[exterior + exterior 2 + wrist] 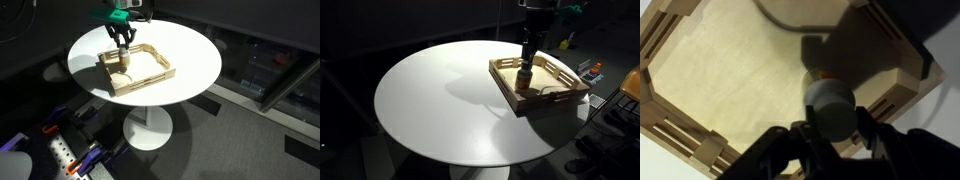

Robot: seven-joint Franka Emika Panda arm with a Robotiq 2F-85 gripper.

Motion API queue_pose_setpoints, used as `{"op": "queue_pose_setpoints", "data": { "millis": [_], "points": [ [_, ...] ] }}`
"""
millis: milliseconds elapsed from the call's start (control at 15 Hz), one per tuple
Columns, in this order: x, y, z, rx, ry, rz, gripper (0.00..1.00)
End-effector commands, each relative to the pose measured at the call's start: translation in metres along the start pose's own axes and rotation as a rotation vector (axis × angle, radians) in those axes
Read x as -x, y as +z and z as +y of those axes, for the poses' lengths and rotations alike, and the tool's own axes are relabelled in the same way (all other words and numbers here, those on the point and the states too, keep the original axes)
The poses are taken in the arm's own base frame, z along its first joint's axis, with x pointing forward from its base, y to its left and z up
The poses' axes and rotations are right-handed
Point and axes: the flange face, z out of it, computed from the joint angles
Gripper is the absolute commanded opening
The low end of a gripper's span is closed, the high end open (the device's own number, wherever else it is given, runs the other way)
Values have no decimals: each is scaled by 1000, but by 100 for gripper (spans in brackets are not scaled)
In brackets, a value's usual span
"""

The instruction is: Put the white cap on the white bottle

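Note:
My gripper [830,128] is over the light wooden tray [720,70], also seen in both exterior views [122,44] [527,62]. Its fingers are closed on either side of a whitish-grey round piece, the white cap [830,122]. The white bottle [828,92] shows just beyond the fingertips, in line with the cap. In an exterior view the bottle [525,80] stands upright in the tray right under the gripper. The cap sits on top of the bottle.
The tray [160,72] [560,92] sits on a round white table [190,50] [430,100]. Its slotted walls [910,65] stand lower than the gripper. A small orange mark [820,72] shows on the bottle's label just below the cap. Dark surroundings and clutter lie beyond the table.

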Motion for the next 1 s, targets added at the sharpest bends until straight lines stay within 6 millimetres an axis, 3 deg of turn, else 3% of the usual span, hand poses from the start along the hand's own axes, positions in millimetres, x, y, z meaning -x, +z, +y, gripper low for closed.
{"op": "queue_pose_setpoints", "data": {
  "millis": [0,933],
  "points": [
    [-8,-1,1,2,-21,0,19],
    [-4,1,-4,31,-41,-1,19]
  ]
}}
